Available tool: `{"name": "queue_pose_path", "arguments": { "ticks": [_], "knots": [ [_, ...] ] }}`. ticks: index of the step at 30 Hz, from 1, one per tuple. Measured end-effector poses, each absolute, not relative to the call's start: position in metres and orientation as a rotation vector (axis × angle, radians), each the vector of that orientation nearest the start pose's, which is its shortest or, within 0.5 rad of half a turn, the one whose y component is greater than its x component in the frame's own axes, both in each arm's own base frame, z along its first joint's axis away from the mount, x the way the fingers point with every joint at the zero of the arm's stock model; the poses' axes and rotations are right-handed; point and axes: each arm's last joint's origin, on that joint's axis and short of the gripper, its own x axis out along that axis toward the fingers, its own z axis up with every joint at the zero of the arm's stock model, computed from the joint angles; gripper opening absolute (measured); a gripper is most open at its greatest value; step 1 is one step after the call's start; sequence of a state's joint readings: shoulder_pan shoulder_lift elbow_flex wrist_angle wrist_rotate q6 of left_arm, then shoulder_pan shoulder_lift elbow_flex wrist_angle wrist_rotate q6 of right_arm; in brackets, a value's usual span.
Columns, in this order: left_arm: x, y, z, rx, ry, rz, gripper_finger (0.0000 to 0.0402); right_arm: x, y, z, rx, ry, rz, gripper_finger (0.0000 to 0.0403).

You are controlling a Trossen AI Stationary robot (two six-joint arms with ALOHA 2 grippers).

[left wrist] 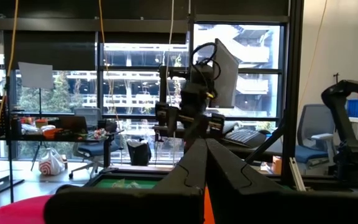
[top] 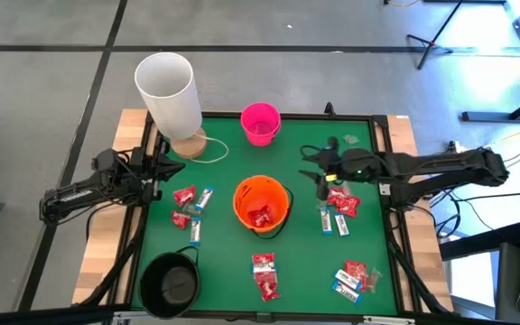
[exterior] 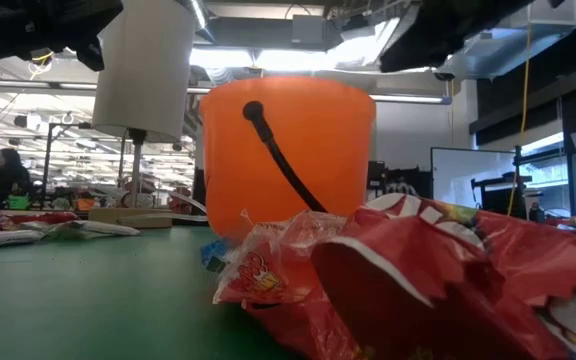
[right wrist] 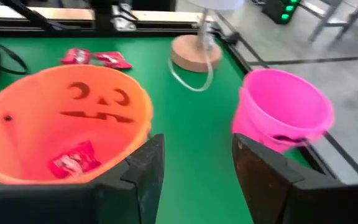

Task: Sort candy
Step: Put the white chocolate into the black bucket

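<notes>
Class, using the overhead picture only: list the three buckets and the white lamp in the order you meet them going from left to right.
White lamp → black bucket → orange bucket → pink bucket. The black bucket and the lamp sit almost level across; the lamp's edge starts slightly further left.

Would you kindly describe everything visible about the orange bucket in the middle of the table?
The orange plastic bucket stands upright on the green table mat, near the centre. A jack-o'-lantern face shows through its wall, and a thin black handle hangs down its side. One shiny red candy packet lies inside. Nothing grips it.
</notes>
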State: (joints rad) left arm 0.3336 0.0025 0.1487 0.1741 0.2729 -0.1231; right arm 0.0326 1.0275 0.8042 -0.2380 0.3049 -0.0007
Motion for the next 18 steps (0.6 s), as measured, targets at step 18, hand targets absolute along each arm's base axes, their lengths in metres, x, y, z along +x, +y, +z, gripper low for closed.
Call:
{"name": "queue_pose_path", "arguments": {
  "ticks": [18],
  "knots": [
    [0.076, 0.024, 0.234, -0.104, -0.380, 0.211, 0.0000, 0.153, -0.033, 0.235, 0.180, 0.580, -0.836, 0.0182]
  ]
}}
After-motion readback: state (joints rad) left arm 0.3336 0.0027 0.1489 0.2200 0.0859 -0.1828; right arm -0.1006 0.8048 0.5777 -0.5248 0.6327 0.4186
